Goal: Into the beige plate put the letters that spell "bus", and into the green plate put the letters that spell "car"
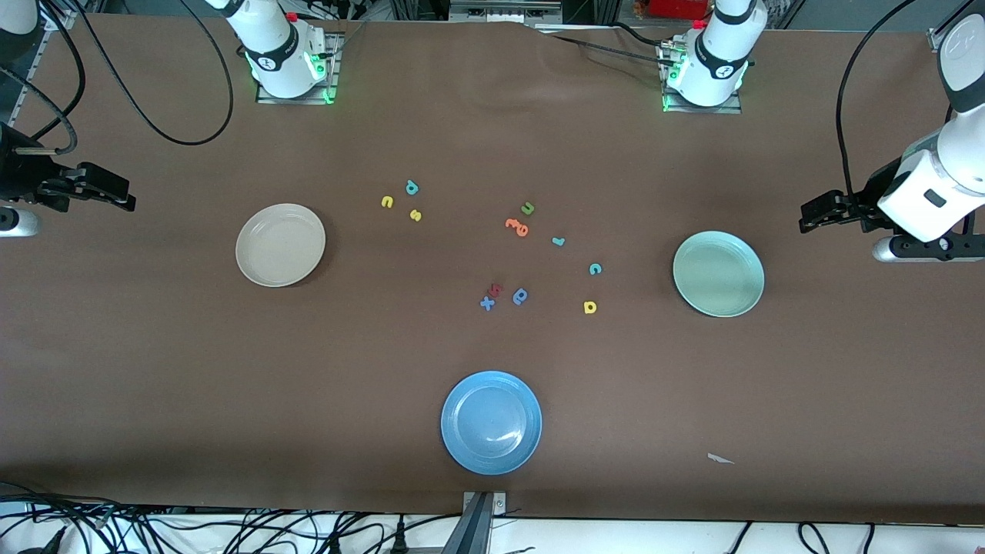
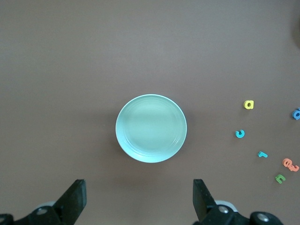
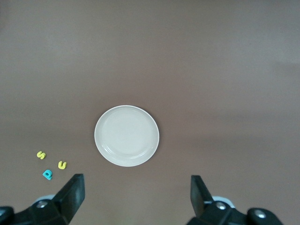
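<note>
The beige plate [image 1: 280,245] [image 3: 126,135] lies empty toward the right arm's end. Beside it, toward the table's middle, are the teal "b" [image 1: 412,187] [image 3: 47,174], yellow "u" [image 1: 387,201] [image 3: 62,165] and yellow "s" [image 1: 415,215] [image 3: 41,154]. The green plate [image 1: 718,273] [image 2: 151,128] lies empty toward the left arm's end, with the teal "r" [image 1: 559,241] [image 2: 262,154], teal "c" [image 1: 595,268] [image 2: 240,134] and yellow "a" [image 1: 590,307] [image 2: 249,104] beside it. My left gripper [image 1: 817,213] [image 2: 139,197] hangs open over bare table at its end. My right gripper [image 1: 108,192] [image 3: 137,194] hangs open likewise.
A blue plate [image 1: 491,422] sits near the front camera's edge. Other letters lie mid-table: an olive "u" [image 1: 527,208], an orange one [image 1: 517,226], a dark red one [image 1: 495,289], a blue "a" [image 1: 520,295] and a blue "x" [image 1: 486,303].
</note>
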`<state>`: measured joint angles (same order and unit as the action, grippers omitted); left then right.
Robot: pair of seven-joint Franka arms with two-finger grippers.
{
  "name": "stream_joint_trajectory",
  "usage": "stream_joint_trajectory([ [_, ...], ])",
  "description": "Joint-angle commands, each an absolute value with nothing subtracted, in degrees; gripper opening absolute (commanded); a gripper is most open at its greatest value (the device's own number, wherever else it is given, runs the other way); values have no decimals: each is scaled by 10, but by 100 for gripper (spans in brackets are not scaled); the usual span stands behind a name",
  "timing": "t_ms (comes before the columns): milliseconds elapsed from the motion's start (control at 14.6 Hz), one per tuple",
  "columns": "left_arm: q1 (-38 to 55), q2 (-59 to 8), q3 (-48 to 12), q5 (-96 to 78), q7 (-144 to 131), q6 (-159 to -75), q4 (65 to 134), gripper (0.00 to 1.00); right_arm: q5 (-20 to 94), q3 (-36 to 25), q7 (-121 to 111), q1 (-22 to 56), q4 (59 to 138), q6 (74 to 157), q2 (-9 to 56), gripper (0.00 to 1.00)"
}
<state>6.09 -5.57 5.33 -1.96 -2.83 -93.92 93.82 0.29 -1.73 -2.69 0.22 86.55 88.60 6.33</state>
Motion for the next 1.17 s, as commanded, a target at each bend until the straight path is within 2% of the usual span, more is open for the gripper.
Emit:
stream_joint_trajectory([
  [0, 62, -45, 54, -7, -16, -932, 942, 100, 4, -19, -25, -1, 853, 875, 65, 100],
  [412, 64, -51, 54, -6, -18, -932, 940, 100, 4, -20, -26, -8, 853, 875, 66, 100],
  [687, 99, -84, 47, -11, -34, -938, 932, 100, 9, -20, -23, -12, 853, 879, 83, 100],
  [1099, 203, -208, 45, -69, -161, -1082, 941, 100, 19, -16, -26, -8, 856, 870, 91, 100],
])
